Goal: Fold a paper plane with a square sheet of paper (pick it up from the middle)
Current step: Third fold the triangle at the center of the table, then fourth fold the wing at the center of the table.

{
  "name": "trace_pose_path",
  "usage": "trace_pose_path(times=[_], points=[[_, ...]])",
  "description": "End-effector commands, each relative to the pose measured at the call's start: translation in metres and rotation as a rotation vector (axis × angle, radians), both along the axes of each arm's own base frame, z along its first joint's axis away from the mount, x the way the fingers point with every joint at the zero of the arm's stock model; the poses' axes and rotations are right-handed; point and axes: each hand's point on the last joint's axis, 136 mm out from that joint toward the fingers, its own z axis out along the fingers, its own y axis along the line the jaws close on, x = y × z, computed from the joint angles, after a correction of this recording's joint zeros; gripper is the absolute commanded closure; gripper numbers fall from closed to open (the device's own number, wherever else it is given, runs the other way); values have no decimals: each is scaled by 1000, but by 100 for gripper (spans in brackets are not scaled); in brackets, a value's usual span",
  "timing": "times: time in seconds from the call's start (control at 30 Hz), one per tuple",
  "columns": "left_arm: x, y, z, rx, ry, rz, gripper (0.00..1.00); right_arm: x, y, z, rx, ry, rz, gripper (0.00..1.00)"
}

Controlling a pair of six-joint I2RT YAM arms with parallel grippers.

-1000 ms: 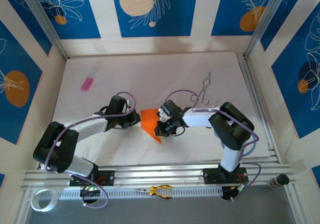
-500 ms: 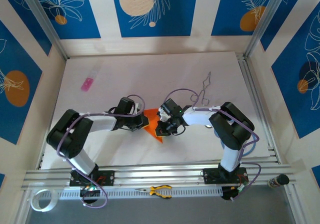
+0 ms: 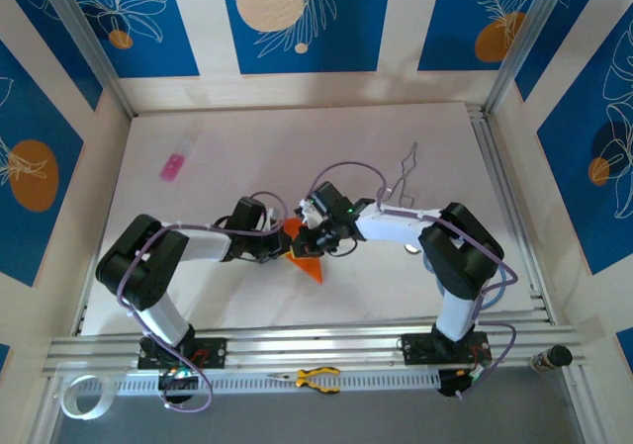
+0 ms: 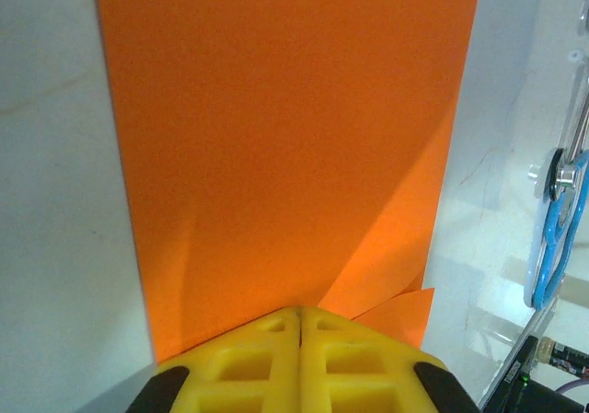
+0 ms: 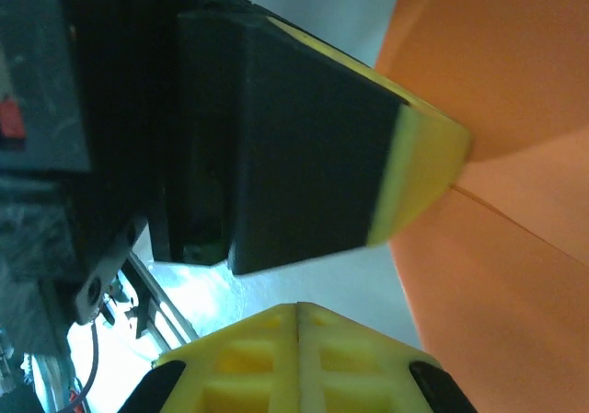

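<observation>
The thin orange folded paper sheet (image 3: 306,262) is lying on the white counter (image 3: 415,157), stretching straight ahead of the closed, empty left pincer (image 4: 301,314) touching it; the right pincer (image 5: 296,310), also closed, is standing beside.

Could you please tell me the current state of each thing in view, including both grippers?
orange paper: folded, lying on the table.
left gripper: shut, tip pressing on the paper.
right gripper: shut, close beside the paper and the left gripper's tip.
pink object: lying on the table, away from both arms.
pliers: lying at the near edge, untouched.
</observation>
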Motion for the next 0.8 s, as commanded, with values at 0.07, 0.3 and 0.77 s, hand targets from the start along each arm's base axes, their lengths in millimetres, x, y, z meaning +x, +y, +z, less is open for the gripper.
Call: trace_pose_path(times=[0.07,0.3,0.77], points=[[-18,19,-30,115,72,8,100,-7,-2,-33,-75,50,-19,94],[-18,21,-31,123,73,15,100,-18,-24,-56,-136,72,-42,94],[-21,30,-44,156,86,47,100,-66,-69,-55,-81,149,-73,91]])
